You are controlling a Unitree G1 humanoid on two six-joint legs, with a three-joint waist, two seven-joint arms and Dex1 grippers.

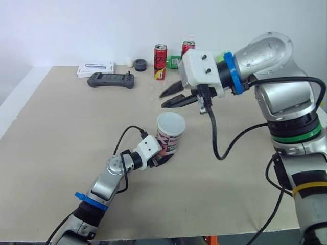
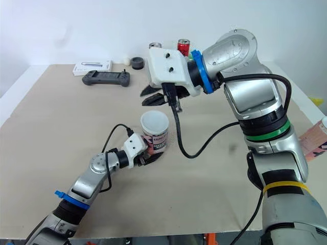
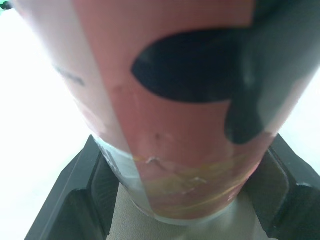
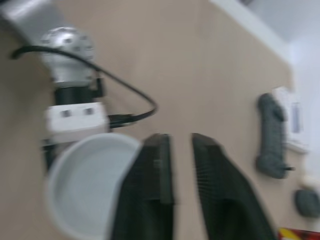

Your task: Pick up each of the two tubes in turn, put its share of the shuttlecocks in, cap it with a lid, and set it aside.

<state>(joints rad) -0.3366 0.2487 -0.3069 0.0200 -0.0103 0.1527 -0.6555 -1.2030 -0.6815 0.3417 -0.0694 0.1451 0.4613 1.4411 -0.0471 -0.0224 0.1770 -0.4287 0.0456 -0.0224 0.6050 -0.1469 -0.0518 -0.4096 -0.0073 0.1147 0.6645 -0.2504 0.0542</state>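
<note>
My left hand (image 1: 163,154) clenched on pink-and-white cardboard tube (image 1: 170,133), upright on beige desk (image 1: 61,153). Right hand (image 1: 162,100) closing, apparently empty, above it; I'd hold the rim level.

Silver arms (image 1: 276,102), blue bands (image 1: 231,71), green and yellow rings (image 1: 296,137), white wrist housings (image 1: 202,69), black cables (image 1: 217,138), black right gripper (image 1: 163,100).

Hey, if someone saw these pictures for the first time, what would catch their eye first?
Most striking is the pink-and-white tube, upright in the middle of the table and clamped near its base by the left gripper. Just above it hangs the right gripper, fingers slightly apart with nothing between them. Along the far edge sit red cans and a grey controller.
</note>
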